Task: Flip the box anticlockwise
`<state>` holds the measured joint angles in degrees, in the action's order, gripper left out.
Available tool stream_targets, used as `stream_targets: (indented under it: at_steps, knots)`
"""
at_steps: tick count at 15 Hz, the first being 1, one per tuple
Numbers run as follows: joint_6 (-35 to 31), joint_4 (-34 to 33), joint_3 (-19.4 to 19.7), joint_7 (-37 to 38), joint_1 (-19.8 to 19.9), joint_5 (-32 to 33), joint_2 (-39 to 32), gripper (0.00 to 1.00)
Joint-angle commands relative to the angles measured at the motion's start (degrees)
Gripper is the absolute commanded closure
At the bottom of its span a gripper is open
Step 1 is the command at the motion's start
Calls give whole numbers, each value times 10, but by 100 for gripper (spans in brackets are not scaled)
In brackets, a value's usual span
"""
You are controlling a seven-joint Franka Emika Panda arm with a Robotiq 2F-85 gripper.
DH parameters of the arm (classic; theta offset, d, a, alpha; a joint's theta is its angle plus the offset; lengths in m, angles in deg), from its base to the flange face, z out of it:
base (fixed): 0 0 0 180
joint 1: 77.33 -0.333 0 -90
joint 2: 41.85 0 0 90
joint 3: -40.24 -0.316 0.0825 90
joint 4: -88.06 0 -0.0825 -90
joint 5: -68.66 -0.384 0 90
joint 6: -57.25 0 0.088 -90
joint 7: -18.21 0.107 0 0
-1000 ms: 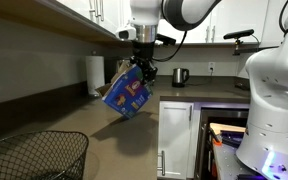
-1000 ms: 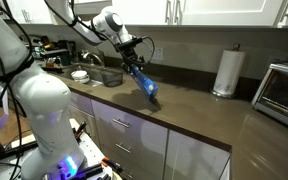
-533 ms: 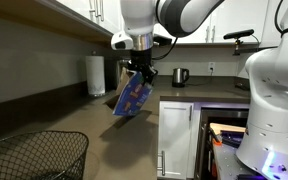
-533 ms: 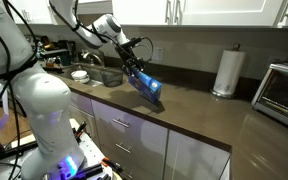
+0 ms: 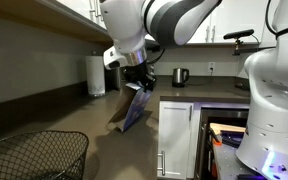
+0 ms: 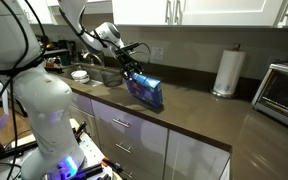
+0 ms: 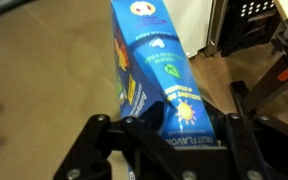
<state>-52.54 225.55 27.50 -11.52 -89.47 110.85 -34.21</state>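
A wire basket [image 5: 34, 155] sat at eight o'clock and a paper towel roll [image 5: 95, 75] at ten o'clock of the box [image 5: 134, 105] in an exterior view. The box hung tilted over the dark countertop [image 5: 79, 122], its low corner at or just above the surface. The gripper [image 5: 138, 84] was opening at its upper end. Such a narrow hold on smooth cardboard could have let the box swivel or slip free. Pressing down might have crumpled the corner, or toppled the box toward the counter edge at four o'clock.
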Motion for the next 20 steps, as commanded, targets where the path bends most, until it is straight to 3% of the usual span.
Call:
stream_targets:
  at_steps: [1,5,7,12,20]
  knots:
    - [31,-36,-3,7,-8,8,-39,32]
    - [15,-55,1,-10,-8,-14,-34,5]
    - [6,-62,3,-21,-8,-34,-24,0]
    - [5,-76,12,-50,-5,-89,0,0]
    - [14,-74,59,-172,-7,-344,66,0]
